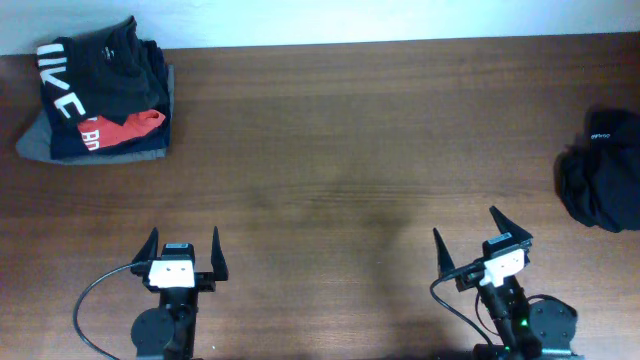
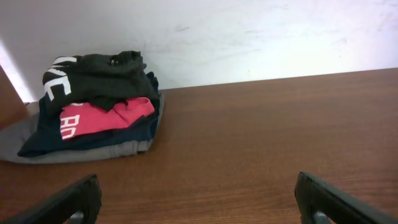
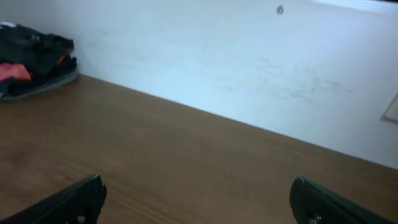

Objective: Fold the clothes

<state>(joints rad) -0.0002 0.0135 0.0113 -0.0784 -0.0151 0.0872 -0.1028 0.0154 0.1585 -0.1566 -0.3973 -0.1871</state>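
A crumpled black garment (image 1: 603, 170) with a small white tag lies at the table's right edge. It is well to the right of my right gripper (image 1: 465, 225) and out of both wrist views. A stack of clothes (image 1: 100, 95) sits at the far left corner, with a black T-shirt with white lettering on top. The stack also shows in the left wrist view (image 2: 93, 102) and far off in the right wrist view (image 3: 34, 59). My left gripper (image 1: 184, 236) is at the front left. Both grippers (image 2: 198, 186) (image 3: 196, 186) are open, with nothing between their fingers.
A red shirt (image 1: 120, 130) with white lettering lies in the stack, over a grey layer. The brown wooden table (image 1: 330, 150) ends at a white wall (image 2: 249, 37) at the back. Both arm bases and their cables sit at the front edge.
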